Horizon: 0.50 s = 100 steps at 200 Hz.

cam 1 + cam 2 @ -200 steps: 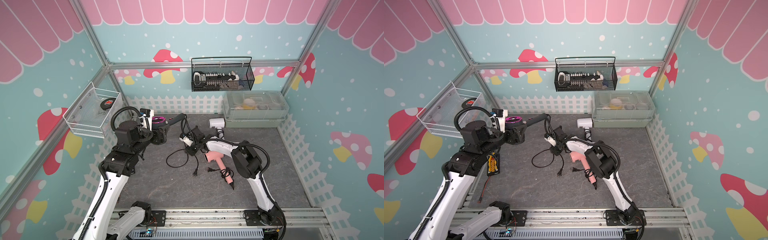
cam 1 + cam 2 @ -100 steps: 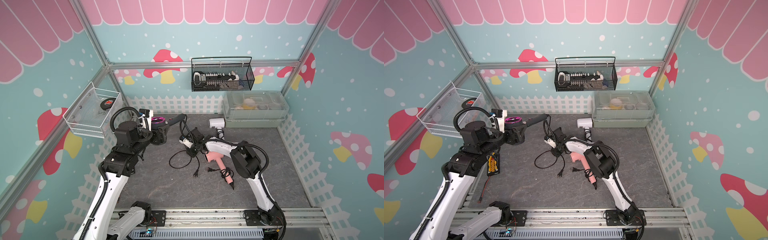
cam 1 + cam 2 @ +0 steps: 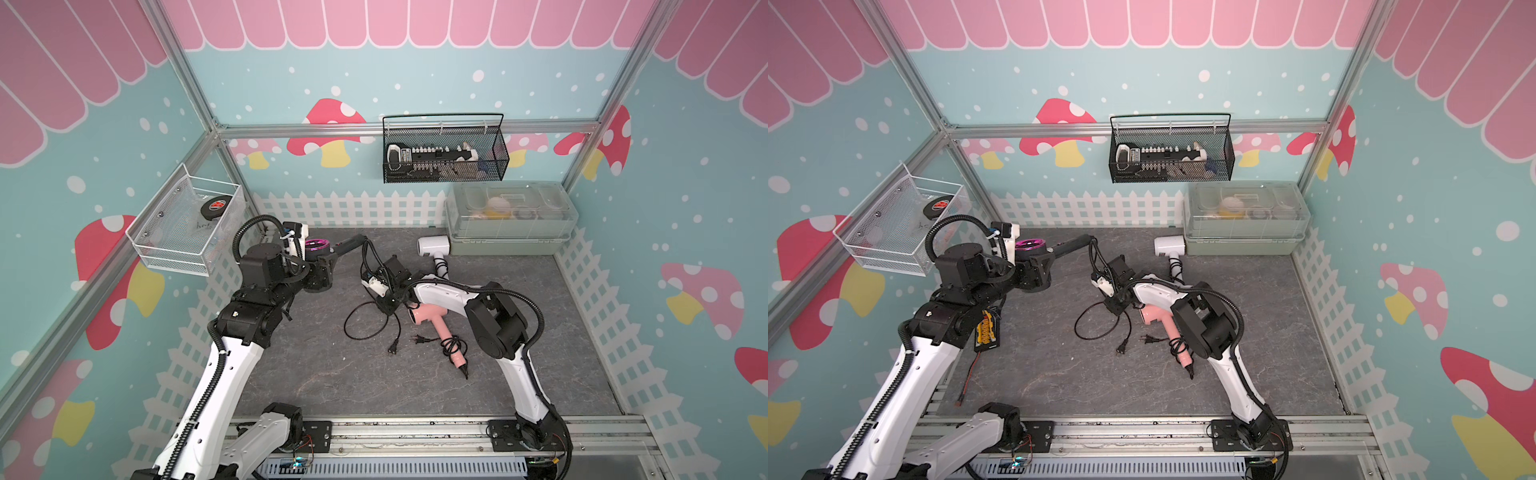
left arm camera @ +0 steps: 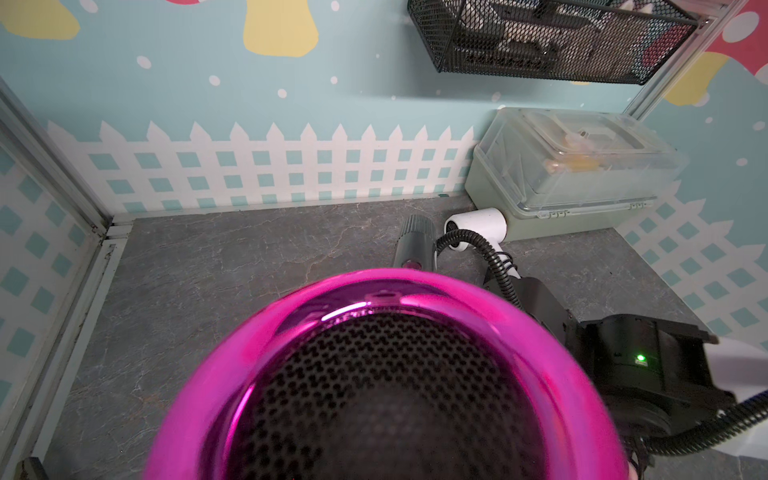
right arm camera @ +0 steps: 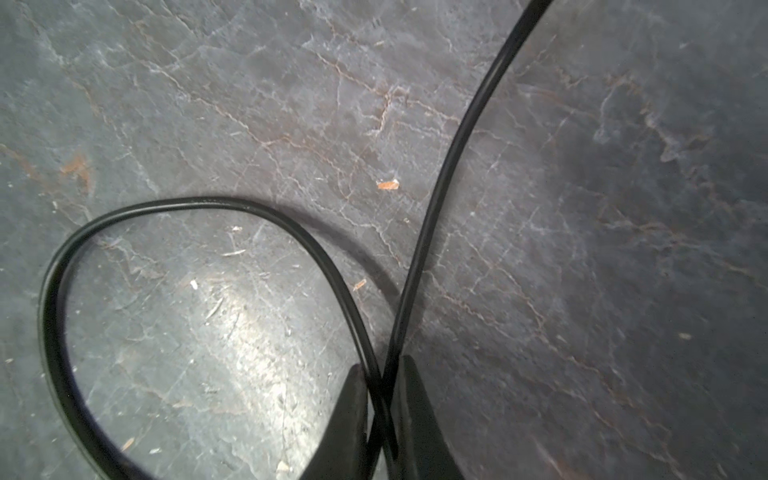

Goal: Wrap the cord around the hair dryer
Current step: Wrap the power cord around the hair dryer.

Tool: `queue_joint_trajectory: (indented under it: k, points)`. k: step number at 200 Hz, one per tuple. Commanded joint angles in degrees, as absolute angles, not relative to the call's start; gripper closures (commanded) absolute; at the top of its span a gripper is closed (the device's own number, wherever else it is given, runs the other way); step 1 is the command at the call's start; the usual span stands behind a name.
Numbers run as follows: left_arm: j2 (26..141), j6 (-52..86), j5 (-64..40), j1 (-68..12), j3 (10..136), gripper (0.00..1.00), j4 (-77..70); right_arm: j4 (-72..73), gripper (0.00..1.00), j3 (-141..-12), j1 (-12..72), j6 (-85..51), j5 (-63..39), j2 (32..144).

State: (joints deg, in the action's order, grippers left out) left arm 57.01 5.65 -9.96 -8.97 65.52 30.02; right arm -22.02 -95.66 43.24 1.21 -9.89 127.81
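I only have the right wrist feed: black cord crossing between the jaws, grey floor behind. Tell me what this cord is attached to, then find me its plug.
Observer: In both top views the cord runs up from the right gripper to the handle end of a black hair dryer.
Operator: Say who holds that dryer.
Observer: The left gripper has it by the body.
Operator: Now the plug.
Observer: The plug lies loose on the table, past a slack loop, near a pink hair dryer.
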Motion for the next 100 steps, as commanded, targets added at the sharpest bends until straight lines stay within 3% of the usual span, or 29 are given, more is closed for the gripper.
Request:
queue_joint_trajectory:
  k: [1, 100]
  points:
    - [56.8, 5.5, -9.5, -8.4, 65.2, 1.00, 25.7, -22.1, 0.88, -95.1, 43.7, 1.2, -9.4, 124.6]
    - [57.4, 5.9, -8.9, -7.6, 63.9, 1.00, 25.5, -22.7, 1.00, -93.7, 43.8, 1.4, -7.0, 118.8]
